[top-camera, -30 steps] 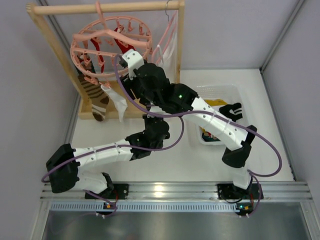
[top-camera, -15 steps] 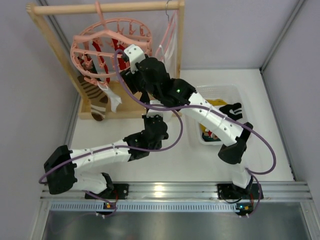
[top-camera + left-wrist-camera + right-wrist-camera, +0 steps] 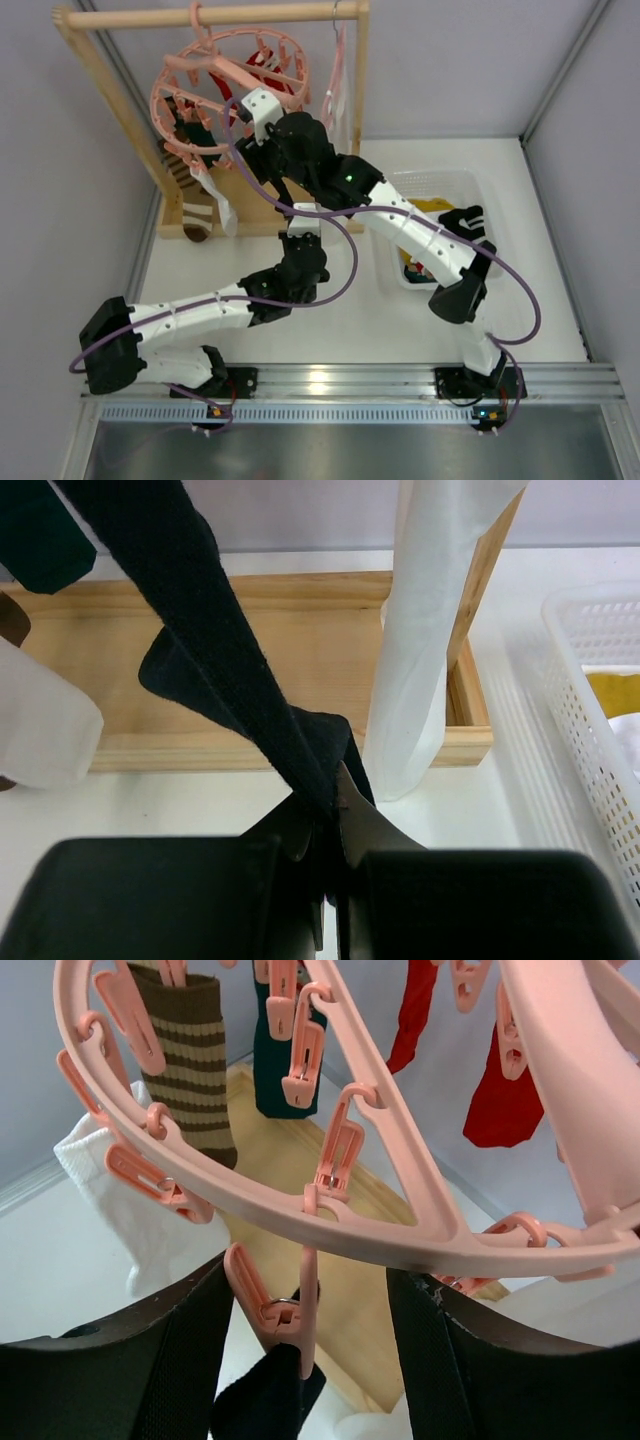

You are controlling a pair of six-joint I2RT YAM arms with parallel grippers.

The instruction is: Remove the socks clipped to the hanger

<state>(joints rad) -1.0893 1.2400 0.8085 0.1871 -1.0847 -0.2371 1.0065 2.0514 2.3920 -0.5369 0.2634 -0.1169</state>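
Note:
The round salmon-pink hanger (image 3: 225,90) hangs tilted from the wooden rail. In the right wrist view its ring (image 3: 400,1230) crosses just above my fingers. My right gripper (image 3: 310,1305) is open around a pink peg (image 3: 285,1315) that clips the black sock (image 3: 262,1405). The peg rests against the left finger (image 3: 130,1360). My left gripper (image 3: 325,800) is shut on the lower end of that black sock (image 3: 225,670), which runs taut up to the left. A brown striped sock (image 3: 190,1050), a dark teal sock (image 3: 275,1070) and red socks (image 3: 510,1100) hang from other pegs.
A white sock (image 3: 218,200) hangs beside the striped one (image 3: 195,205). White cloth (image 3: 420,660) hangs from a slim pink hanger (image 3: 335,90) by the rail post. The wooden frame base (image 3: 250,630) lies below. A white basket (image 3: 440,183) holding socks stands at the right.
My right gripper has moved slightly toward the rail to the ring and now straddles the peg. The ring has tilted and swung right. My left gripper has risen slightly, still holding the sock.

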